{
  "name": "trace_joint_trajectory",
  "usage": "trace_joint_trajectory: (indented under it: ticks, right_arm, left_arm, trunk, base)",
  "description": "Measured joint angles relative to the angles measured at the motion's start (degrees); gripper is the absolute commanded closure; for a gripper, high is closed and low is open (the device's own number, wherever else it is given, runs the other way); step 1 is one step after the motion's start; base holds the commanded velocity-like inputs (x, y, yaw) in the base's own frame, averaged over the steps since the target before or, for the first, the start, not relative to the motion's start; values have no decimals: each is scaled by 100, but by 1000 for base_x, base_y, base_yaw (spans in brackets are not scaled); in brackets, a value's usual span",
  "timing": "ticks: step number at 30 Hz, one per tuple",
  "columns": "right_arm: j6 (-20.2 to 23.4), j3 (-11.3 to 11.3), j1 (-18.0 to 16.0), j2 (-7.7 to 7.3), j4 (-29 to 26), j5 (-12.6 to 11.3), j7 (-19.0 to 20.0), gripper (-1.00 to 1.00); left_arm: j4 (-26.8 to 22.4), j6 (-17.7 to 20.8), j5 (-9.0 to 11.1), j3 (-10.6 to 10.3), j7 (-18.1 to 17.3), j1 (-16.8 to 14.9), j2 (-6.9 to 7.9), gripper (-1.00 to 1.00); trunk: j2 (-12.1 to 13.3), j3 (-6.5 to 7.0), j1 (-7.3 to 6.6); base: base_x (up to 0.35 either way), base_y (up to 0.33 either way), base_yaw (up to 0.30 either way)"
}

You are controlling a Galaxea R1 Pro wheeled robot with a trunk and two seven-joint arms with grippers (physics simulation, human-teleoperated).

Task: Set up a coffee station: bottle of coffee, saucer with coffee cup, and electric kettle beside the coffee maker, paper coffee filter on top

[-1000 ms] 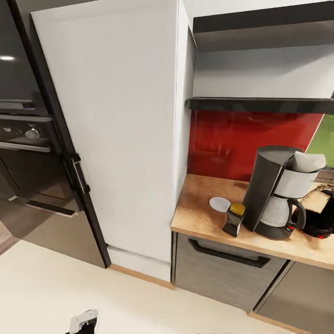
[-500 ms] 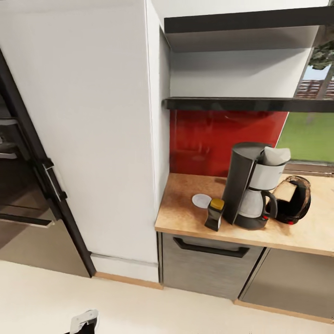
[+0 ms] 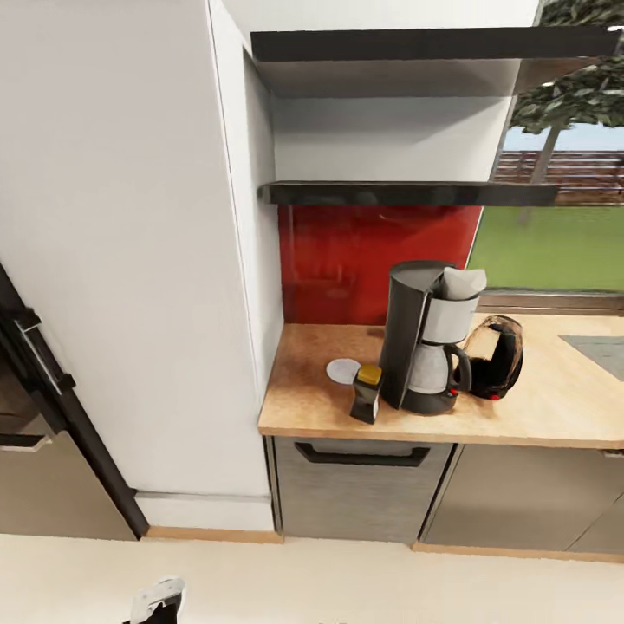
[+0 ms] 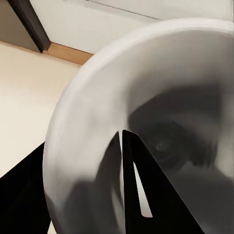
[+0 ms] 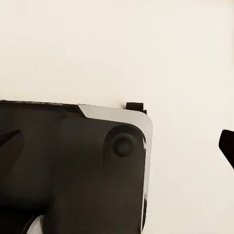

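Now, in the left wrist view, the left gripper (image 4: 127, 146) is clamped on the coffee cup (image 4: 146, 97). On the countertop (image 3: 303, 407), left to right: saucer (image 3: 343, 371), bottle of coffee (image 3: 367, 393), coffee maker (image 3: 422, 338) topped by the paper coffee filter (image 3: 462, 282), electric kettle (image 3: 497, 357). I cannot tell the right gripper's state. 1 risk: reaching for the saucer may topple the bottle beside it.

We count one coffee maker (image 3: 425, 342), one paper filter (image 3: 464, 282) atop it, one kettle (image 3: 497, 357), one coffee bottle (image 3: 367, 393) and one saucer (image 3: 343, 371) on one countertop (image 3: 555, 403); two black shelves, lower (image 3: 407, 192) and upper (image 3: 433, 42), on the wall; one drawer handle (image 3: 360, 456); one tree (image 3: 576, 91) outside
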Motion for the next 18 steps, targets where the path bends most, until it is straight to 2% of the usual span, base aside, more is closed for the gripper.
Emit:
trace_joint_trajectory:
  ticks: [7,18]
  right_arm:
    - [0,0,0,0,0,0,0,-100]
    - [0,0,0,4,-6,0,0,-100]
  left_arm:
    - [0,0,0,2,2,0,4,100]
    - [1,0,-7,0,-1,0,-4,100]
  trunk:
    - [0,0,0]
    - [0,0,-1]
  base:
    - [-136,148,-262]
    - [-11,12,-262]
